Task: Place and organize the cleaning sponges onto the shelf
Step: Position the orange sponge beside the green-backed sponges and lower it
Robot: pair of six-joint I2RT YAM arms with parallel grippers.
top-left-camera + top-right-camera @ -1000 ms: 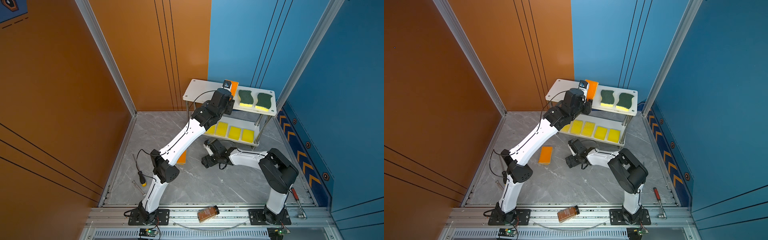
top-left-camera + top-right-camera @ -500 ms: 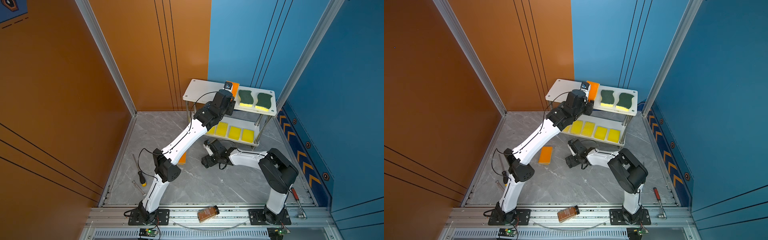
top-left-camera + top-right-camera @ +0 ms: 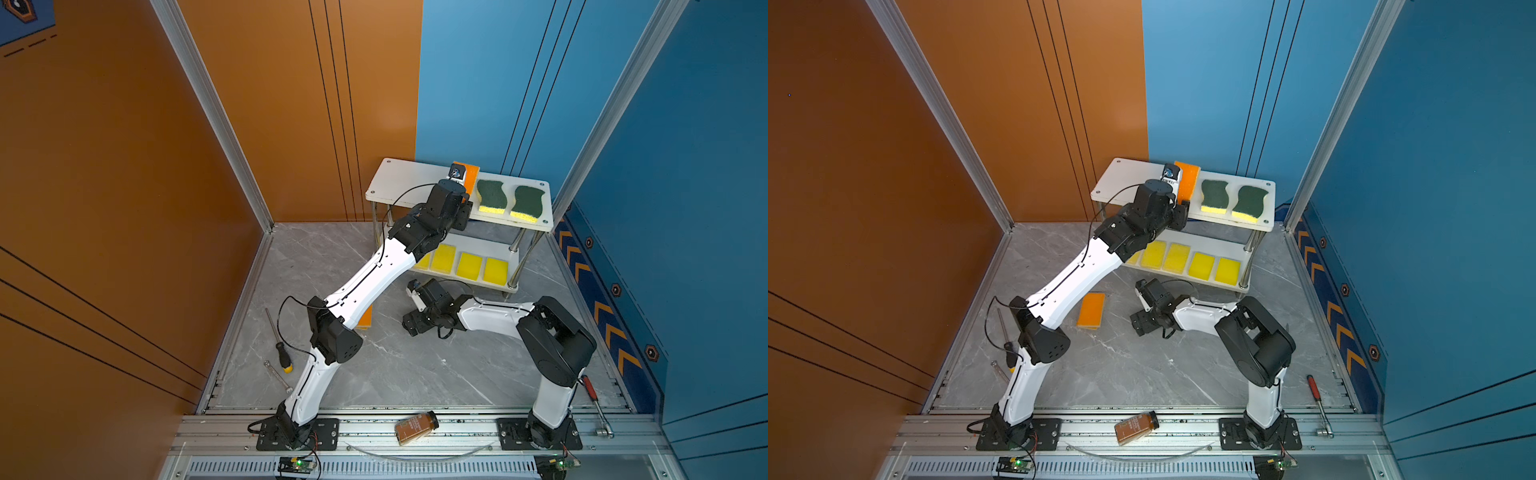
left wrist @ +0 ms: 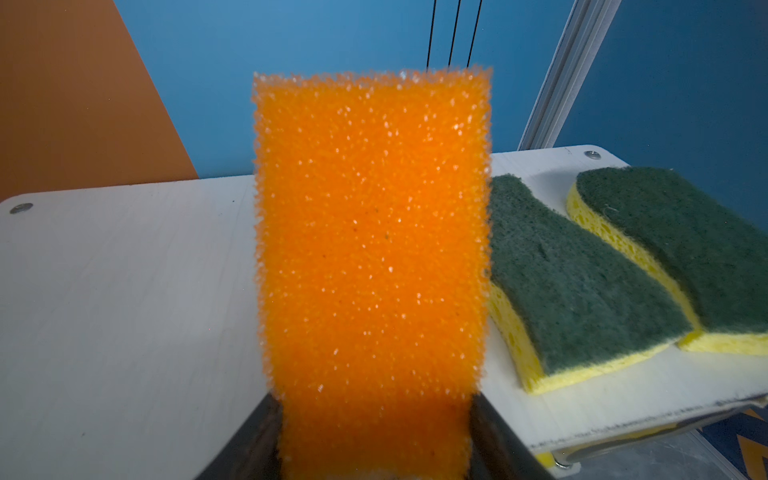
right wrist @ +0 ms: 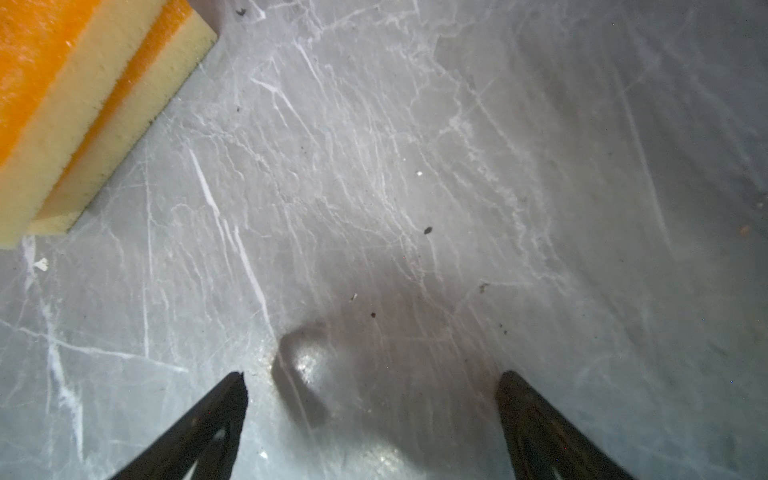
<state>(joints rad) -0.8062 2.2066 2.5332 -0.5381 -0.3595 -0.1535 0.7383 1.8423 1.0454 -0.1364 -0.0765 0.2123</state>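
Worktop: orange stack lies mid-left, two deep by right wrist view. Shelf at back: yellow sponges in row on lower tier, two green sponges flat on top board. Orange sponge over top board, just beside green pair; touching board or not, cannot tell. Left fingers pinch its near end. Right fingers spread, empty, above worktop. Foam looks light, squashy, grippy; hold across long sides, gentle squeeze.
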